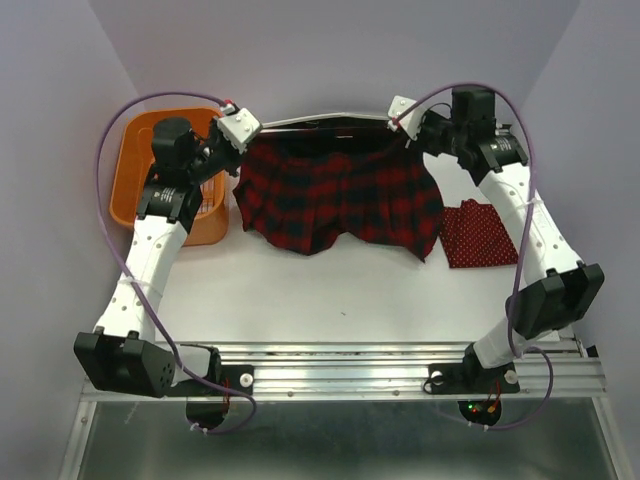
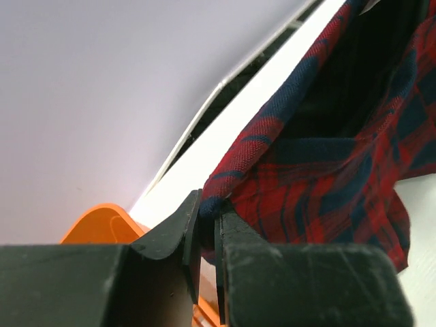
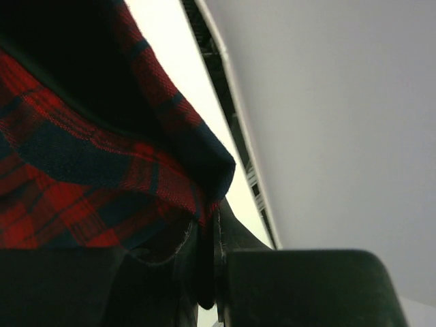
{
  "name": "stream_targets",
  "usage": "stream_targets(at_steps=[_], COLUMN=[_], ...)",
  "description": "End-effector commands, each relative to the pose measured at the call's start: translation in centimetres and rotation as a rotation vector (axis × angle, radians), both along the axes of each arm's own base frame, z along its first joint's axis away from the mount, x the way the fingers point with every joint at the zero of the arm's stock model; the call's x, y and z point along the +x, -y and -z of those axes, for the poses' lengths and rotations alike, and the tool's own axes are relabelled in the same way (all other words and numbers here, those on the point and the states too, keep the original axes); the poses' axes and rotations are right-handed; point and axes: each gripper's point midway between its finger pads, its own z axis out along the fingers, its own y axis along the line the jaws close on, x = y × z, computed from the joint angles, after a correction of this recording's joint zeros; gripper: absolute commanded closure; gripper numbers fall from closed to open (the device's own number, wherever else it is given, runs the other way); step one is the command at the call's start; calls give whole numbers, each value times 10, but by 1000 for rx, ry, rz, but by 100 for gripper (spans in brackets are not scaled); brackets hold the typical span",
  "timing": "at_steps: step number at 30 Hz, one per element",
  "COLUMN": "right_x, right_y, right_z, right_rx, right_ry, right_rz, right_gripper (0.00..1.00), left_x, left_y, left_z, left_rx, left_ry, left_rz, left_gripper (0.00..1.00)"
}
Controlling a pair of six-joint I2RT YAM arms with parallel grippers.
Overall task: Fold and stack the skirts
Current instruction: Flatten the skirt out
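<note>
Both far corners pinched, plaid skirt stretched between my arms!

My left fingers [image 2: 193, 235] are clamped on one far corner of the plaid skirt [image 1: 335, 200], and my right fingers [image 3: 228, 238] are nipped tight on the other. The cloth hangs over the far middle of the desk [image 1: 340, 290]. The polka-dot skirt [image 1: 480, 235] lies flat by my right arm, just beside the plaid. The orange basket [image 1: 135, 170] sits far left.

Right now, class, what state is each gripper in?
Left gripper: shut on one corner of the red-and-navy plaid cloth skirt.
Right gripper: shut on the same skirt's other corner.
</note>
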Motion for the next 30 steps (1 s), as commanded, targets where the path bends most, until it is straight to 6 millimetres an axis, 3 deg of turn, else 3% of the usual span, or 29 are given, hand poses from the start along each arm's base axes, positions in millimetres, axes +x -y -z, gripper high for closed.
stream_targets(at_steps=[1, 3, 6, 9, 10, 12, 13, 16, 17, 19, 22, 23, 25, 26, 28, 30], right_x=[-5, -13, -37, -65, -73, -100, -107, -125, -127, -126, -116, -113, -103, -103, -100, -98], right_y=[51, 52, 53, 54, 54, 50, 50, 49, 44, 39, 36, 35, 32, 32, 30, 30], right_z=[-52, -57, -42, -6, 6, 43, 55, 103, 113, 147, 177, 202, 228, 236, 248, 258], right_rx=[0, -15, -45, -104, -112, -123, -125, -113, -109, -104, -97, -108, -103, -105, -100, -99], right_ry=[65, 70, 10, -91, -129, -267, -308, -463, -492, -593, -692, -779, -880, -916, -961, -983], right_rz=[185, 172, 140, 84, 66, 16, 8, 8, 1, 11, 45, 60, 97, 108, 133, 148], right_gripper=[99, 99, 99, 99, 99, 99, 99, 99, 99, 99, 99, 99, 99, 99, 99, 99], left_x=[-6, -15, -33, -69, -84, -106, -122, -145, -144, -139, -119, -109, -86, -71, -60, -52], left_y=[-26, -26, -21, -5, -3, 0, 1, -2, -2, -4, -2, 0, 3, 4, 4, 3], left_z=[-74, -78, -52, -12, 11, 41, 64, 115, 135, 157, 188, 207, 212, 218, 217, 210], left_rx=[-104, -82, -24, 71, 150, 207, 214, 284, 297, 296, 278, 263, 243, 223, 196, 198], left_ry=[132, 149, 76, 3, -38, -105, -209, -385, -449, -539, -670, -746, -776, -803, -805, -734], left_rz=[-103, -88, -29, 146, 209, 296, 335, 438, 469, 475, 490, 497, 475, 454, 415, 382], left_gripper=[100, 100, 100, 100, 100, 100, 100, 97, 95, 91, 82, 77, 68, 55, 45, 26])
